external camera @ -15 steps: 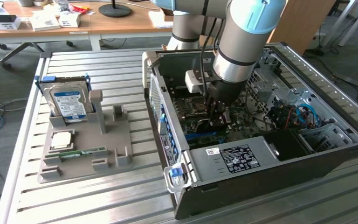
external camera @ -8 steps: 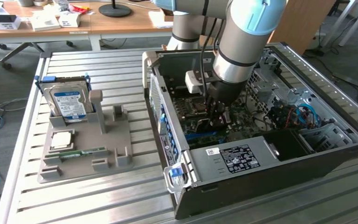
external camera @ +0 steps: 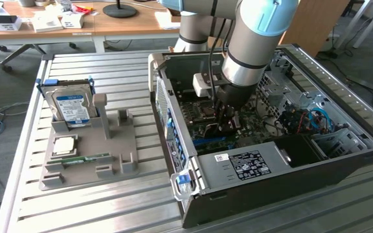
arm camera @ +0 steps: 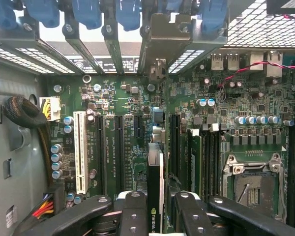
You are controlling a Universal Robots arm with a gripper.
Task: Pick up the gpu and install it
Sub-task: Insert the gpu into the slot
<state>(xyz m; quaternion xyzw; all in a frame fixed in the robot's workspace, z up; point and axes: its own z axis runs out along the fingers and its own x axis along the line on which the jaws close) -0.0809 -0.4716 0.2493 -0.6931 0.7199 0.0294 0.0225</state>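
On the exterior view's left, a grey holder tray (external camera: 83, 167) sits on the slatted metal surface (external camera: 95, 208). It carries a blue-labelled hard drive (external camera: 70, 108) upright at its far end, a square processor chip (external camera: 64, 145) nearer, and a narrow green memory stick (external camera: 87, 158) just beside the chip. To the exterior view's right, an open computer case (external camera: 271, 194) lies on its side with a grey power supply (external camera: 245, 166) at its near end. The robot arm (external camera: 251, 43) reaches down from the far side into the case, its gripper (external camera: 227, 127) low over the motherboard (arm camera: 123, 147). In the wrist view the gripper (arm camera: 156, 204) pinches the gpu (arm camera: 156, 169) between its black fingers (arm camera: 133, 214). The card stands on edge above the board, its dark face bearing a green logo. Its silvery bracket (arm camera: 163, 42) sits at the case's rear wall, among blue slot latches (arm camera: 86, 11). A white slot (arm camera: 80, 152) and the processor socket (arm camera: 250, 184) lie to either side, well apart. Whether the card is seated in a slot cannot be told.
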